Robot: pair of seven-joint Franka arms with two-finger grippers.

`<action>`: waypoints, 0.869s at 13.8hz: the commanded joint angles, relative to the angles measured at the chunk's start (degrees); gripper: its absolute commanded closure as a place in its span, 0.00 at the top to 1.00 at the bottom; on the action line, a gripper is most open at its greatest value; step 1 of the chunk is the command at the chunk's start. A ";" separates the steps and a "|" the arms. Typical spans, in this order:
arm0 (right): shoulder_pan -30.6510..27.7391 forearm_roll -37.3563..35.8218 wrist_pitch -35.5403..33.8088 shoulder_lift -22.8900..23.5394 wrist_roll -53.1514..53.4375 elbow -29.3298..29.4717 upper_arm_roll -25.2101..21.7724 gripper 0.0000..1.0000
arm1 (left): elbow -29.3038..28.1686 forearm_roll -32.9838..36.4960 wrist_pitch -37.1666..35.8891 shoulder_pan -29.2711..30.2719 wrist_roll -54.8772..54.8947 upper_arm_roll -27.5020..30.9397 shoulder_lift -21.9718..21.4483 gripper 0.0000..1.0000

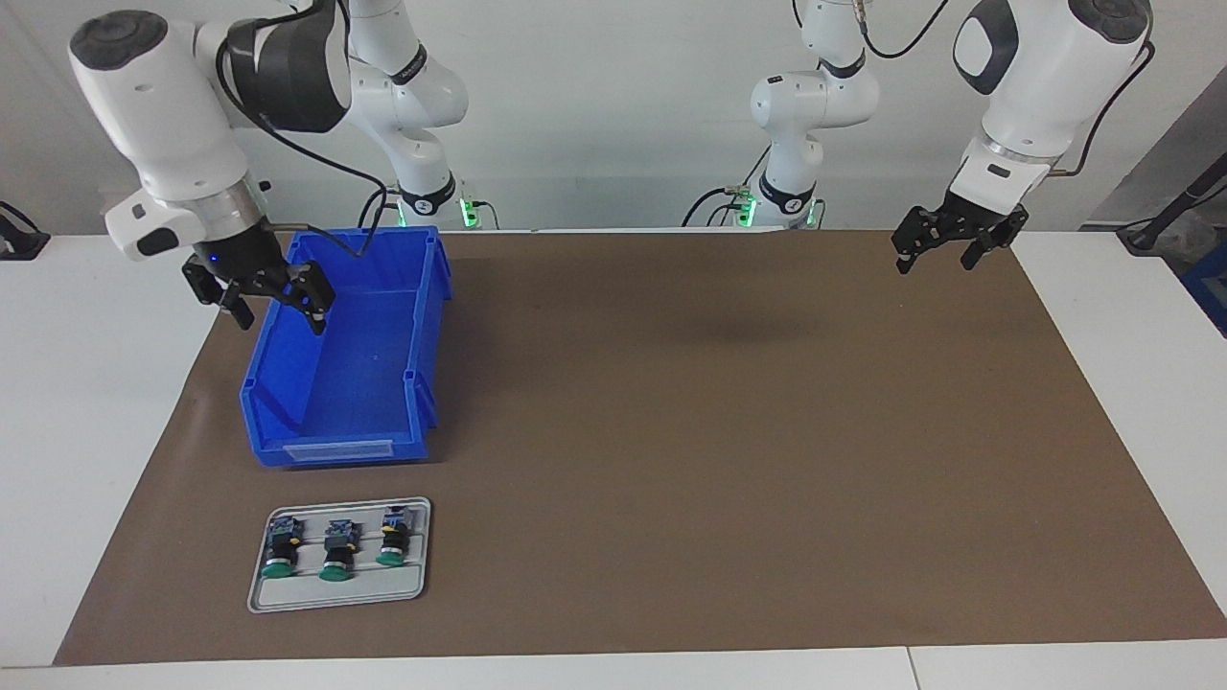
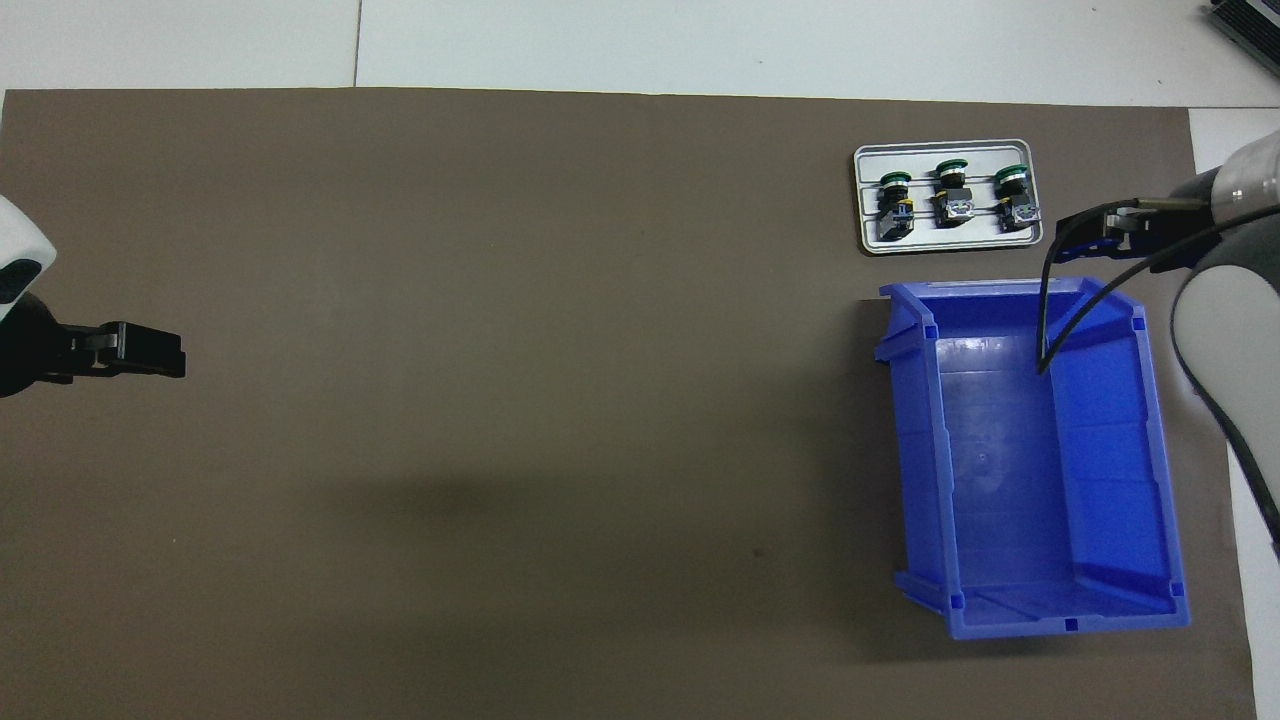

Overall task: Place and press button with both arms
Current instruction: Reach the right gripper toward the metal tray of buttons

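Note:
Three green-capped buttons lie side by side on a grey tray (image 1: 335, 594) (image 2: 950, 240): one button (image 1: 281, 551) (image 2: 1015, 192) toward the right arm's end, a middle one (image 1: 335, 554) (image 2: 951, 190), and another (image 1: 393, 544) (image 2: 894, 195). My right gripper (image 1: 278, 311) (image 2: 1085, 232) hangs open and empty in the air over the blue bin's wall at the right arm's end, short of the tray. My left gripper (image 1: 935, 261) (image 2: 160, 362) waits open and empty above the brown mat at the left arm's end.
An empty blue bin (image 1: 422, 316) (image 2: 915, 450) stands on the brown mat (image 1: 719, 431) between the tray and the robots, its low open front toward the tray. White table (image 1: 96, 402) borders the mat.

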 commanded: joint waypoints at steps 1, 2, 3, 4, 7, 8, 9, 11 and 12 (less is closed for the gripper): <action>-0.99 1.44 0.46 9.75 0.21 9.83 0.66 0.95 | -0.68 0.97 -0.27 0.58 0.70 -0.31 -1.01 1.00; -0.99 1.52 1.68 12.91 0.04 12.64 0.66 0.93 | -0.68 0.97 -0.27 0.58 0.79 -0.31 -1.01 1.00; -1.08 1.52 2.92 15.47 0.04 14.58 0.75 0.93 | -0.68 0.97 -0.27 0.58 0.70 -0.31 -1.01 1.00; -1.17 1.52 5.19 17.67 -0.14 15.47 1.36 0.92 | -0.68 0.97 -0.27 0.67 0.79 -0.31 -1.01 1.00; -1.43 1.35 10.74 23.21 -0.23 17.14 2.33 0.88 | -0.68 0.97 -0.27 0.58 0.79 -0.31 -1.01 1.00; -1.52 1.35 11.18 25.93 -0.49 19.93 2.50 0.86 | -0.68 0.97 -0.27 0.67 0.79 -0.31 -1.01 1.00; -1.61 1.35 10.84 28.65 -1.36 23.01 2.51 0.87 | -0.68 0.97 -0.27 0.58 0.79 -0.31 -1.01 1.00; -2.74 1.35 11.45 32.27 -2.60 26.28 3.20 0.87 | -0.68 0.97 -0.27 0.67 0.79 -0.31 -1.01 1.00; -2.84 1.26 12.32 33.24 -2.60 26.55 3.99 0.87 | -0.68 0.97 -0.27 0.58 0.70 -0.31 -1.01 1.00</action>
